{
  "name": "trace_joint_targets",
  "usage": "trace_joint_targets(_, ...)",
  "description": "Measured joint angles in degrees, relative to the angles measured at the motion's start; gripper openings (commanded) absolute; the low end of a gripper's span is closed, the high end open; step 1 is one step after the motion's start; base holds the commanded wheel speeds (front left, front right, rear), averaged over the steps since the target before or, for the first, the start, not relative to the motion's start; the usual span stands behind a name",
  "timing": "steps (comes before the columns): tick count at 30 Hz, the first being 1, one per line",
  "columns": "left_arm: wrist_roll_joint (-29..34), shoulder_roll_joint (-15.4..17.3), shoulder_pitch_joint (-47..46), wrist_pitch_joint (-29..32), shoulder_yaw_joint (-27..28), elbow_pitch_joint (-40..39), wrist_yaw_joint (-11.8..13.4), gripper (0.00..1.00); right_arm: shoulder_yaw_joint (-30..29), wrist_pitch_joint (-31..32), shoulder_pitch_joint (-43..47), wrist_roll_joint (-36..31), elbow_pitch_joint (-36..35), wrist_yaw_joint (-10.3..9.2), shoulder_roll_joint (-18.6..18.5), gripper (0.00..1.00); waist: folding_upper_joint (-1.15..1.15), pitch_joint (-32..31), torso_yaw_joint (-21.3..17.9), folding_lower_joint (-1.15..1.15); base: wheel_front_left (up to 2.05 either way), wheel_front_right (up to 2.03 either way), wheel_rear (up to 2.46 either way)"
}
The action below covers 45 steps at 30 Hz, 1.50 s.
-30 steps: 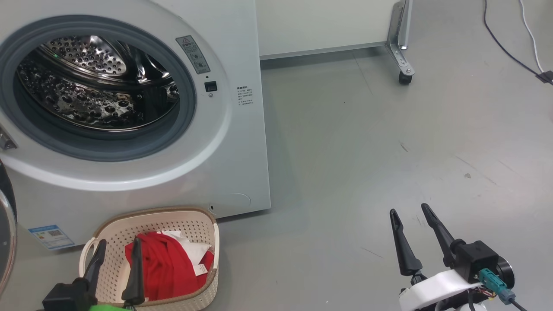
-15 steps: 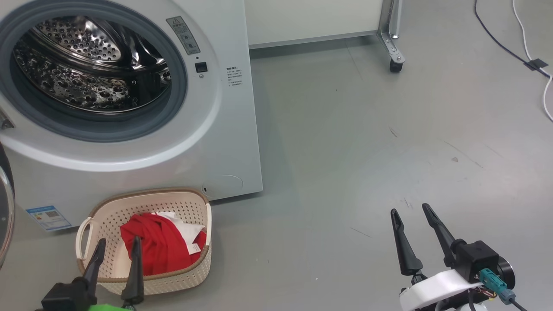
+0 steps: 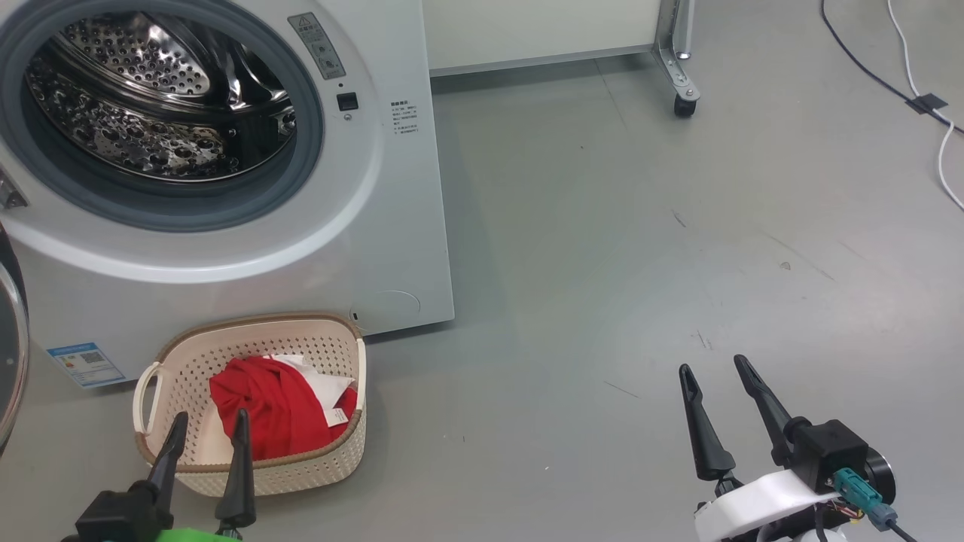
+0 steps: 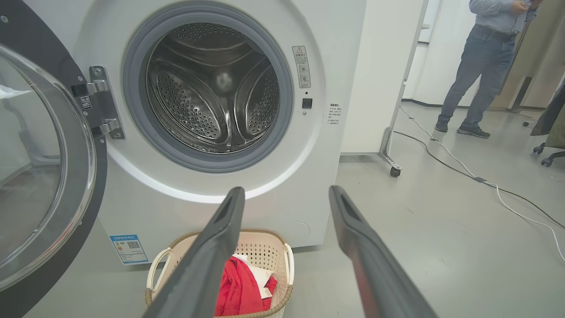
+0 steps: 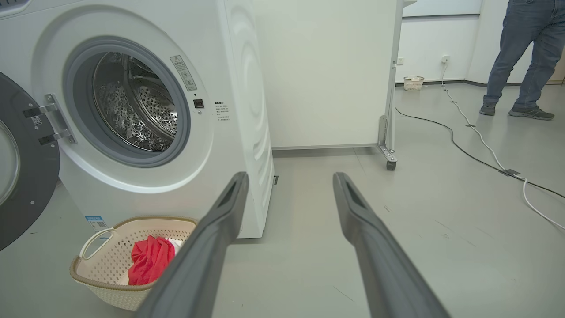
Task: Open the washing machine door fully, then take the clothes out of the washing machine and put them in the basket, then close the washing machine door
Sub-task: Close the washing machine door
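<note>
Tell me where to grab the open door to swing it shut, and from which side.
Take the door by its black rim at the edge farthest from the hinge, likely with the left claw, coming from its left, outer side. It stands swung out left of the opening with the glass bowl facing inward, so that edge should give most leverage.
</note>
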Motion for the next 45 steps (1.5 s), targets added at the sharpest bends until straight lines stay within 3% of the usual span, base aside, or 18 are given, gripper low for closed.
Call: trace_joint_targets(45, -0.68, 0.02, 0.09, 0.01, 0.77, -0.19, 0.00, 1.00, -0.33, 0.00, 0.00, -0.09, 0.42, 0.32, 0.16, 1.00, 0.00, -0.49, 0.29, 0.00, 0.00, 0.00, 0.00)
